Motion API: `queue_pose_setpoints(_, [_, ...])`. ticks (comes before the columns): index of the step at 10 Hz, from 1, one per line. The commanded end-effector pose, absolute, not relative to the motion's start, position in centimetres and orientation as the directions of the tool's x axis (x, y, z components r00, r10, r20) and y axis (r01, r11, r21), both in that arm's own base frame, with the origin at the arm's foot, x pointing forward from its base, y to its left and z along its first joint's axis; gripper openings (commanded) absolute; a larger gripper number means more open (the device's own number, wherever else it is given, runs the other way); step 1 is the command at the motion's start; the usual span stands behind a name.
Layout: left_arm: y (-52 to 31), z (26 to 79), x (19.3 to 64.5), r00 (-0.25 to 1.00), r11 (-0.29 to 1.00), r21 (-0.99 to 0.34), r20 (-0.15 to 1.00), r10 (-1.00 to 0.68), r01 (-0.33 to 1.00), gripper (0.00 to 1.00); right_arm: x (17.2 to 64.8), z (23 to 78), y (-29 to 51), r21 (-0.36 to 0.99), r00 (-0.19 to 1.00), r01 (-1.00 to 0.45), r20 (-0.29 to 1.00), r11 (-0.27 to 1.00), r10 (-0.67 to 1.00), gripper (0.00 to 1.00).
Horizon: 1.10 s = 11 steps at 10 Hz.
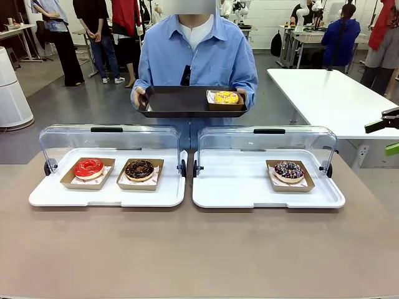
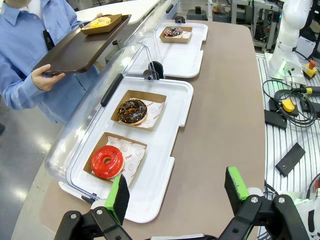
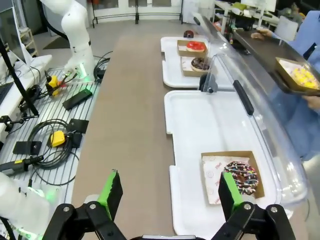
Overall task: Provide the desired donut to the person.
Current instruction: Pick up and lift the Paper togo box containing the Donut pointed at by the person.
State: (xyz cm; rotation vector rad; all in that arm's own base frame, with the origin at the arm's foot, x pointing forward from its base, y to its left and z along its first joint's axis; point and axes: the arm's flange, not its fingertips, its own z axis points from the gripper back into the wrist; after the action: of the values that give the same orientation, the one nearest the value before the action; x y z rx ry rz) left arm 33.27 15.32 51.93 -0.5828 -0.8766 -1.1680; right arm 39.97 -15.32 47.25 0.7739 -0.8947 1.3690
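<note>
One donut (image 3: 241, 177) beside right end effector (image 3: 170, 192)

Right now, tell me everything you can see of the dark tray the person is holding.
The tray is dark brown and rectangular, with a low raised rim and a smooth, plastic-looking surface. The person holds it about level in front of the body, beyond the table's far edge, one hand gripping each short end. A small cardboard box with a yellow donut sits at its end toward the robot's right.
</note>
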Motion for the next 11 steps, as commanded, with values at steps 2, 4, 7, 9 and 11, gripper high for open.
queue_pose_setpoints(2, [15.35, 51.95, 33.14, 0.131, 0.308, 0.046, 0.838, -0.529, 0.95, 1.0, 39.86, 47.29, -15.32, -0.048, -0.015, -0.997, 0.879, 0.057, 0.477, 1.0])
queue_pose_setpoints(4, [15.35, 51.95, 33.14, 0.131, 0.308, 0.046, 0.838, -0.529, 0.95, 1.0, 39.86, 47.29, -15.32, -0.048, -0.015, -0.997, 0.879, 0.057, 0.477, 1.0])
queue_pose_setpoints(7, [15.35, 51.95, 33.14, 0.131, 0.308, 0.046, 0.838, -0.529, 0.95, 1.0, 39.86, 47.29, -15.32, -0.048, -0.015, -0.997, 0.879, 0.057, 0.477, 1.0])
queue_pose_setpoints(9, [15.35, 51.95, 33.14, 0.131, 0.308, 0.046, 0.838, -0.529, 0.95, 1.0, 39.86, 47.29, -15.32, -0.048, -0.015, -0.997, 0.879, 0.057, 0.477, 1.0])
queue_pose_setpoints(11, [15.35, 51.95, 33.14, 0.131, 0.308, 0.046, 0.838, -0.529, 0.95, 1.0, 39.86, 47.29, -15.32, -0.048, -0.015, -0.997, 0.879, 0.057, 0.477, 1.0])
